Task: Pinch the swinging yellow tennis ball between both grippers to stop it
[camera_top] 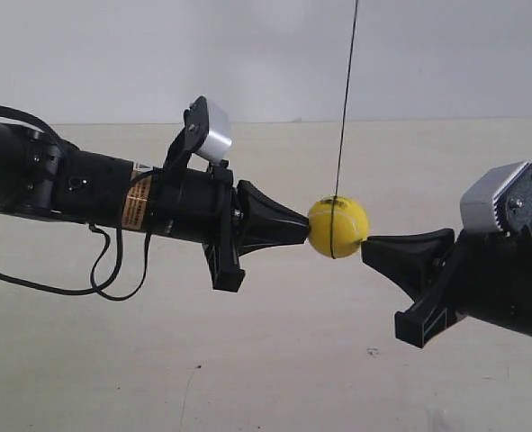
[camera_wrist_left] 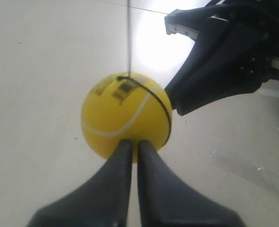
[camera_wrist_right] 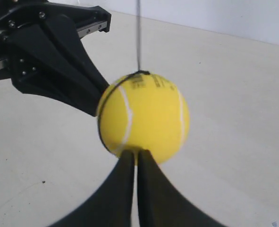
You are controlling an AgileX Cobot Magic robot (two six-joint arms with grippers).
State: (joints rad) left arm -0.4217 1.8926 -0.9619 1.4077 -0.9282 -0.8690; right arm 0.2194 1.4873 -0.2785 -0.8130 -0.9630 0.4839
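Observation:
The yellow tennis ball (camera_top: 348, 221) hangs on a thin black string (camera_top: 347, 90) between the two grippers. The gripper (camera_top: 303, 229) of the arm at the exterior view's left touches one side with its pointed tip. On the opposite side, a little lower, is the tip of the other gripper (camera_top: 366, 245). In the left wrist view my left gripper (camera_wrist_left: 135, 143) is shut, its tips against the ball (camera_wrist_left: 125, 116), and the opposite gripper (camera_wrist_left: 177, 101) touches the far side. My right gripper (camera_wrist_right: 136, 153) is likewise shut against the ball (camera_wrist_right: 148, 118), facing the opposite gripper (camera_wrist_right: 99, 106).
A pale beige surface (camera_top: 275, 360) lies below, with a white wall (camera_top: 157, 54) behind it. A loose black cable (camera_top: 94, 270) droops under the arm at the exterior view's left. Each wrist carries a grey block (camera_top: 213, 130).

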